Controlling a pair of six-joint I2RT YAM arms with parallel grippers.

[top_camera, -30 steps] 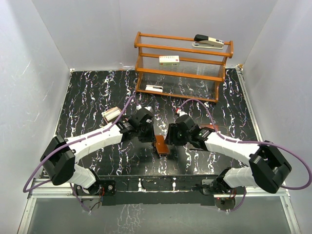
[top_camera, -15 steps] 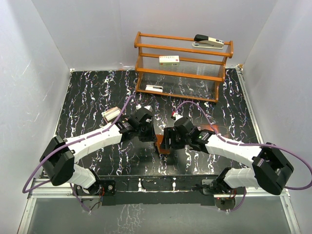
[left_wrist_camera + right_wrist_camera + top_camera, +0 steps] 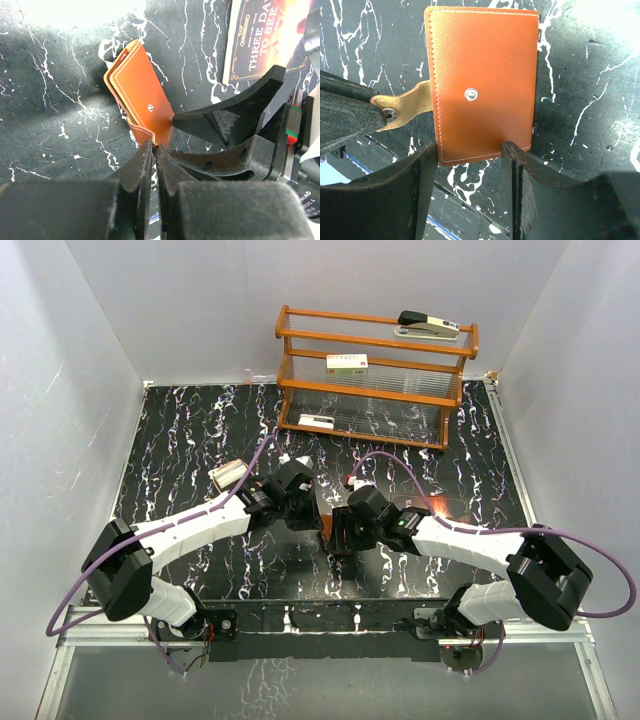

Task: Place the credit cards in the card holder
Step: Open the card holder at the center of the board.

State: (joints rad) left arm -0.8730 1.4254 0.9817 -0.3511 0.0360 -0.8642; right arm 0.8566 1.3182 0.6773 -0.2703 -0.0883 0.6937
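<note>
The card holder (image 3: 482,80) is a closed brown leather wallet with a snap stud, held up off the black marbled table. It also shows in the left wrist view (image 3: 137,92) and as a sliver between the two grippers in the top view (image 3: 322,523). My left gripper (image 3: 154,150) is shut on the wallet's strap (image 3: 407,106). My right gripper (image 3: 470,157) is open, with its fingers astride the wallet's near edge and one fingertip (image 3: 511,152) overlapping that edge. No credit cards show clearly in any view.
A dark booklet with pale lettering (image 3: 260,40) lies just beyond the wallet. A small tan tray (image 3: 228,476) sits behind the left arm. A wooden rack (image 3: 375,390) at the back holds a stapler (image 3: 428,325) and white boxes (image 3: 347,363).
My right gripper has moved left onto the wallet and now covers most of it in the top view. My left gripper has stayed shut on the strap.
</note>
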